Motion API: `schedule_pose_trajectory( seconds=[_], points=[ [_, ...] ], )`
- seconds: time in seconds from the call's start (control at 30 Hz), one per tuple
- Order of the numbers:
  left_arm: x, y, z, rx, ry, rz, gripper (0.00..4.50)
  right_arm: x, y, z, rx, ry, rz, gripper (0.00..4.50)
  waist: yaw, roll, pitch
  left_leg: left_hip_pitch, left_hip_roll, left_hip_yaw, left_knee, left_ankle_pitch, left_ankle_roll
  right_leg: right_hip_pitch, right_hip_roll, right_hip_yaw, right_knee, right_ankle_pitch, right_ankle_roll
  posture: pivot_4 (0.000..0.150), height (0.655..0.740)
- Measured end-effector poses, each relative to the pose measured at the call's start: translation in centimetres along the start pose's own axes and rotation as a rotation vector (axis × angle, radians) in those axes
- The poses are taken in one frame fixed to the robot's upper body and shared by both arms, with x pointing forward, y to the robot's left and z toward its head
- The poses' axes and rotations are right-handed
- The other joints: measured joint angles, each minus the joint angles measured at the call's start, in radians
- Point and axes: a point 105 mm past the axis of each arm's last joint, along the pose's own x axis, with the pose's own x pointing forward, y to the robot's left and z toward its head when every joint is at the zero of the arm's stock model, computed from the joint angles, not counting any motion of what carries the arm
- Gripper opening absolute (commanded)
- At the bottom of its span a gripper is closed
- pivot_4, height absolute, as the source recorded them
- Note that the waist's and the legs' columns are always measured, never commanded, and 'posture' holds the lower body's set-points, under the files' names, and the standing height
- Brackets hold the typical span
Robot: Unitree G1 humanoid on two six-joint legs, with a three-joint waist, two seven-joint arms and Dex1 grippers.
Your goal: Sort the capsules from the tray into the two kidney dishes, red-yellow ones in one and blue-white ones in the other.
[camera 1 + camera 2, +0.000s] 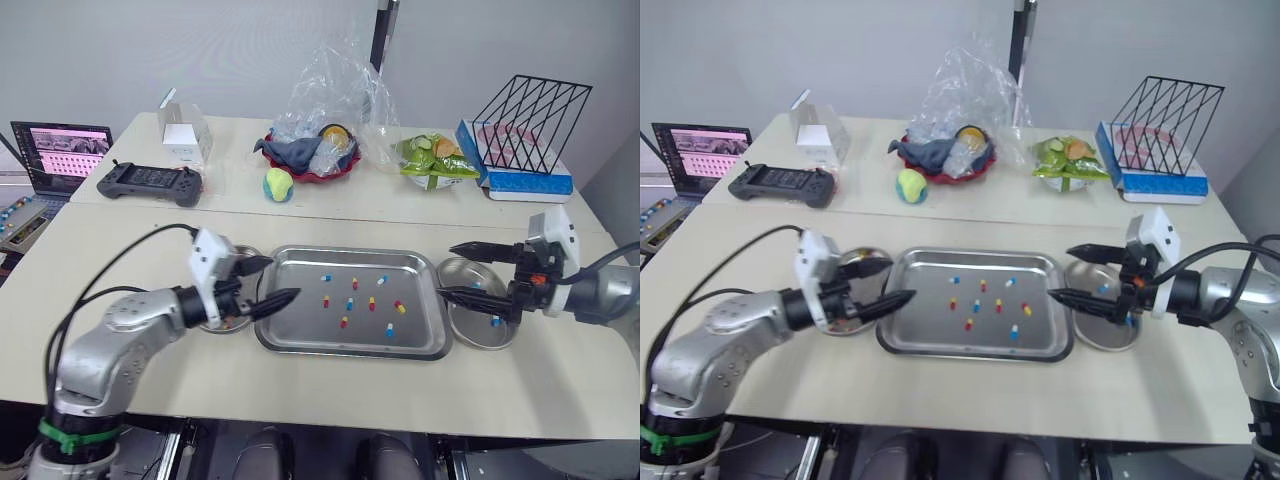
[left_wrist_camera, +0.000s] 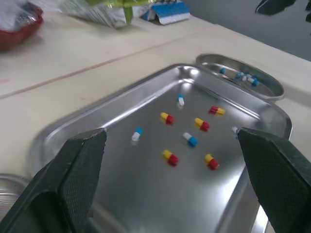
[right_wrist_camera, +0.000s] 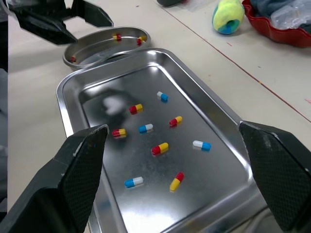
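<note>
A steel tray [image 1: 350,254] lies mid-table with several loose capsules, red-yellow ones [image 3: 160,148] and blue-white ones [image 3: 201,144]. A kidney dish [image 3: 82,48] at its left end holds a few red-yellow capsules. The kidney dish [image 1: 482,335] at its right end holds blue-white ones [image 2: 241,75]. My left gripper [image 1: 283,280] is open, hovering over the tray's left rim with its fingers pointing at the tray. Over the right dish, my right gripper [image 1: 446,270] is also open. Neither holds anything.
Behind the tray, across a seam in the table, sit a game controller [image 1: 148,182], a laptop [image 1: 62,152], a white box [image 1: 185,135], a yellow-green ball [image 1: 278,184], a red bowl under a plastic bag [image 1: 312,155], bagged greens [image 1: 432,160] and a wire rack [image 1: 535,115].
</note>
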Motion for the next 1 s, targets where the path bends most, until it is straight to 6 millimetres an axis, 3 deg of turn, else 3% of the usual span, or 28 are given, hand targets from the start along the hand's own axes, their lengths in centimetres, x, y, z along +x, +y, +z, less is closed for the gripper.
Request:
schedule_pose_trajectory(
  seconds=[0.23, 0.47, 0.7, 1.0],
  points=[
    [4.1, -1.5, -1.0, -0.011, 0.049, 0.008, 4.50, -2.2, 0.8, -0.4, -0.003, 0.036, -0.027, 4.49, 0.012, 0.000, 0.000, 0.000, -0.002, -0.001, 0.000, 0.000, 0.001, 0.001, -0.001, 0.000, -0.001, 0.000, 0.001, 0.150, 0.6934],
    [6.9, -1.1, -2.2, 0.004, 0.129, 0.112, 4.50, -4.6, 2.0, -1.9, 0.042, 0.077, -0.081, 4.49, 0.027, 0.000, 0.000, 0.000, -0.003, -0.003, 0.001, 0.000, 0.002, 0.004, -0.001, 0.001, -0.002, 0.000, 0.002, 0.150, 0.6934],
    [8.3, -0.9, -5.0, 0.020, 0.260, 0.176, 4.50, -5.5, 2.4, -2.0, 0.022, 0.077, -0.166, 4.49, 0.025, -0.001, 0.000, 0.000, -0.003, -0.004, 0.001, 0.000, 0.002, 0.003, 0.000, 0.002, -0.002, 0.000, 0.003, 0.150, 0.6934],
    [9.5, -1.0, -5.4, 0.013, 0.264, 0.206, 4.50, -5.6, 2.4, -1.8, 0.004, 0.084, -0.207, 4.49, 0.028, -0.001, 0.000, 0.000, -0.004, -0.005, 0.002, 0.000, 0.002, 0.004, -0.001, 0.002, -0.002, 0.000, 0.003, 0.150, 0.6934]
  ],
)
